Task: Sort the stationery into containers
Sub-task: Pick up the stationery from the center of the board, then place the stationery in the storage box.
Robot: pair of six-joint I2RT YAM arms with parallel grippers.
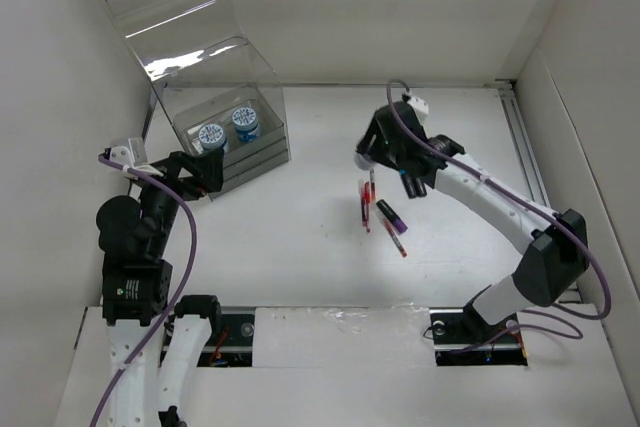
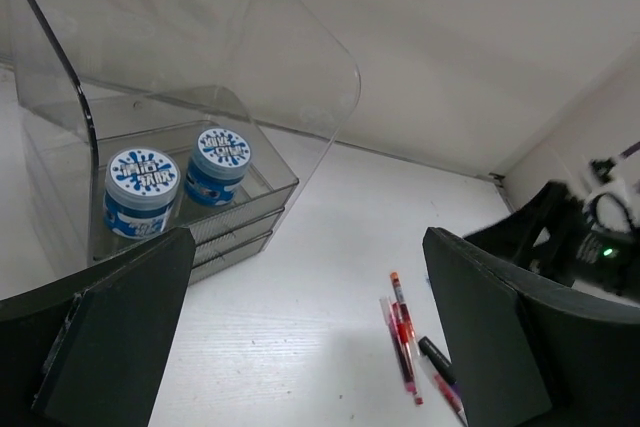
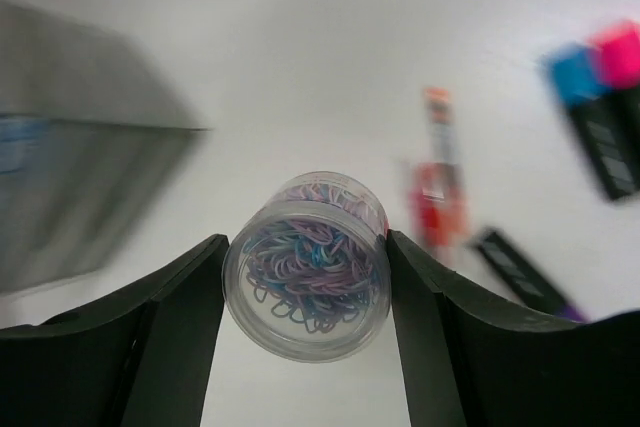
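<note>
My right gripper point(image 3: 306, 245) is shut on a clear round tub of coloured paper clips point(image 3: 307, 282), both fingers pressed against its sides. Seen from above, that gripper point(image 1: 368, 161) hangs just beyond the red pens point(image 1: 365, 203) and the dark marker with a purple end point(image 1: 391, 215) on the table. The clear organiser box point(image 1: 262, 107) stands at the back left with its lid up. Two blue-and-white tubs point(image 1: 211, 135) point(image 1: 245, 122) sit in its top tray. My left gripper point(image 2: 300, 337) is open and holds nothing, near the box's front. It faces the tubs point(image 2: 142, 192) and the pens point(image 2: 403, 337).
Two dark markers with blue and pink caps point(image 3: 598, 112) lie blurred at the upper right of the right wrist view. White walls close the table at left, back and right, with a rail point(image 1: 527, 152) along the right side. Purple cables loop off both arms.
</note>
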